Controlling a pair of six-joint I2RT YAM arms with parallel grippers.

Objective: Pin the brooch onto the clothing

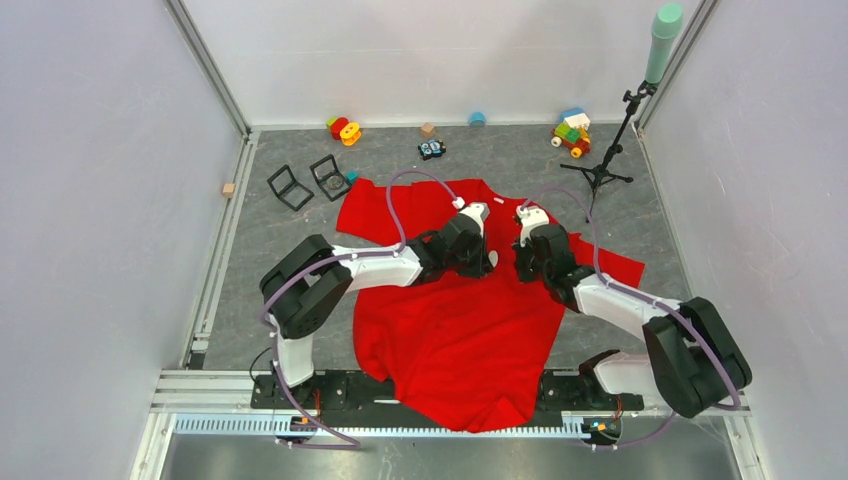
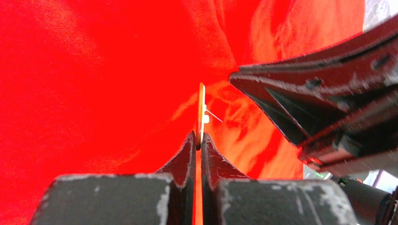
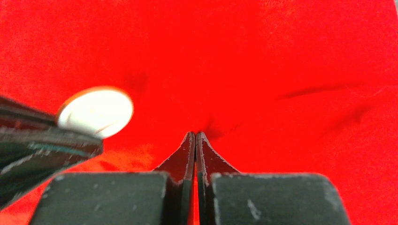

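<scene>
So here's where we're at: the red T-shirt (image 1: 455,335) is spread flat on the grey table (image 1: 260,245), collar end toward the far wall and hem hanging near the arm bases, and both arms are reaching in over its upper chest area. The left gripper (image 2: 198,138) has its fingers squeezed down to a narrow slit on the brooch (image 2: 201,105), gripping it by the lower edge. From the left wrist view we only get the brooch edge-on, a thin orange-tinted sliver standing upright with a fine pin (image 2: 214,115) poking out to the side toward the right gripper (image 2: 319,110). The right wrist view shows it much better: a round white disc (image 3: 96,111), a bit blurry, sitting just above the shirt fabric with the left gripper's dark fingers (image 3: 42,140) coming in from the left edge. The right gripper (image 3: 195,137) has its fingers pressed together with basically no gap, tips down at the red cloth just beside the brooch. There's a small dark pucker right at the tips, but we can't tell if any fabric is actually caught in there. From the top view the two grippers are nearly nose to nose. Off the shirt, along the far edge, there are two black frames (image 1: 308,183), some colourful toy blocks (image 1: 572,132) and a tripod stand (image 1: 605,165).
</scene>
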